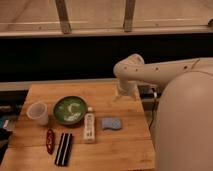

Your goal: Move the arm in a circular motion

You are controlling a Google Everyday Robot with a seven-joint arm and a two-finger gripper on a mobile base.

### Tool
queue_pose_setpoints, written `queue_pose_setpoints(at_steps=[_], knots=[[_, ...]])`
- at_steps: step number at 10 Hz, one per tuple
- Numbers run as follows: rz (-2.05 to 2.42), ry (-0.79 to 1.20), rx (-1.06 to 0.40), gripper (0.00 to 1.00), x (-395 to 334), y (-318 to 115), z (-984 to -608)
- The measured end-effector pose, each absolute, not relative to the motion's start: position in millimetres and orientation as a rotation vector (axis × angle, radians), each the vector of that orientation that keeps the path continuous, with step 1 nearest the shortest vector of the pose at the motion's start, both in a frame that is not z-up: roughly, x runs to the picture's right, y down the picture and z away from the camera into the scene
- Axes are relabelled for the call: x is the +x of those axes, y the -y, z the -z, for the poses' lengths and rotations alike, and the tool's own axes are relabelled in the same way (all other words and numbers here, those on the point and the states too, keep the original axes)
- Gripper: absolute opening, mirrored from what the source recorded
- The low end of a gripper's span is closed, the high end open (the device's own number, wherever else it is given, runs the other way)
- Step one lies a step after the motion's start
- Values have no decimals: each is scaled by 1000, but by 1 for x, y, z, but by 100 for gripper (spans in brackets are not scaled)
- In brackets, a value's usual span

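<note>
Arm: elbow bent over the table's far right edge, gripper raised there, grip state untellable; hazard: a low circle sweeping nearward could clip the blue sponge or green bowl.

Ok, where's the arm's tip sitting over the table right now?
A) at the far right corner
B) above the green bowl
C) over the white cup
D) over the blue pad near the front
A: the pincer at the tip of the arm hangs by the far right corner of the table, well right of the green bowl.
</note>
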State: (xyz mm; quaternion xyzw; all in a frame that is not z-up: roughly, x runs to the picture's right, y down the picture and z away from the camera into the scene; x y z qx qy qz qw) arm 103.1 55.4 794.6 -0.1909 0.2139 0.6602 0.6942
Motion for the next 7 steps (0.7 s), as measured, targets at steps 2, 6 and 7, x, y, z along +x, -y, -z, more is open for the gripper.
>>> queue_pose_setpoints(at_steps=[2,6,7], knots=[[-1414,-457,-450,66,72,-55,-795],[-1305,-432,-511,66,-1,-105,-755],[-1299,-438,-518,66,-10,-123,-743]])
